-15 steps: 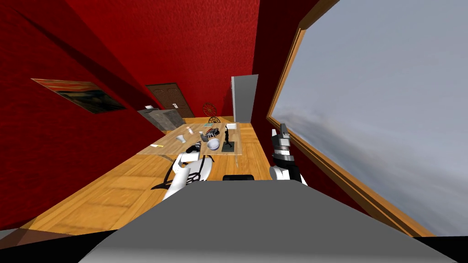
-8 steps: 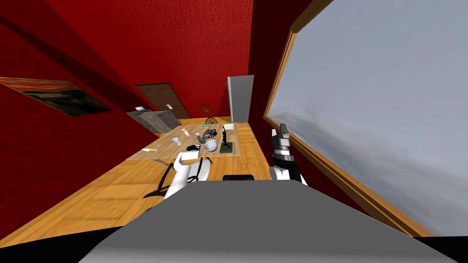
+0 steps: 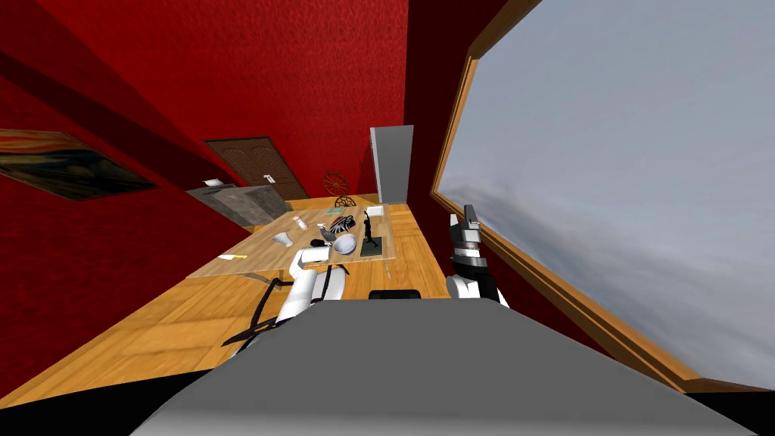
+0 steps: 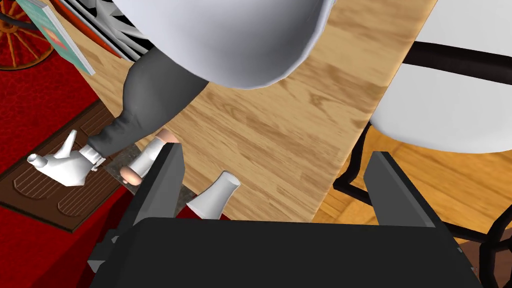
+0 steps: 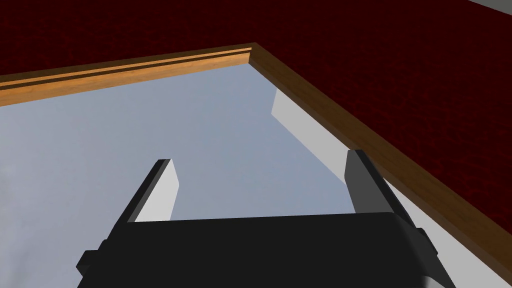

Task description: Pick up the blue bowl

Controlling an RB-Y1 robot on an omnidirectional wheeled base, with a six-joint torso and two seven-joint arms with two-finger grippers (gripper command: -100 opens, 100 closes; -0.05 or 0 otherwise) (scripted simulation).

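The bowl [image 3: 346,244] looks pale, almost white, and stands on the wooden table [image 3: 250,256] near its front edge. In the left wrist view its rounded side [image 4: 225,40] looms just beyond my left gripper [image 4: 277,172]. That gripper is open, with tabletop and a white vase in view between its fingers [image 4: 167,172] and no contact with the bowl. In the head view the left gripper [image 3: 325,246] sits just left of the bowl. My right gripper [image 3: 465,218] is raised at the right by the window, open and holding nothing [image 5: 260,182].
A grey spray bottle with a white head [image 4: 65,165], a small bottle [image 4: 145,160] and a white vase [image 4: 216,194] lie past the bowl. A black statuette [image 3: 368,231] stands to its right. A white chair [image 4: 450,100] sits at the table's edge. A grey cabinet [image 3: 234,200] stands far left.
My head view has swung, so the table and room have slid left in the picture. The left arm has stayed by the bowl, a little closer. The right arm has not moved.
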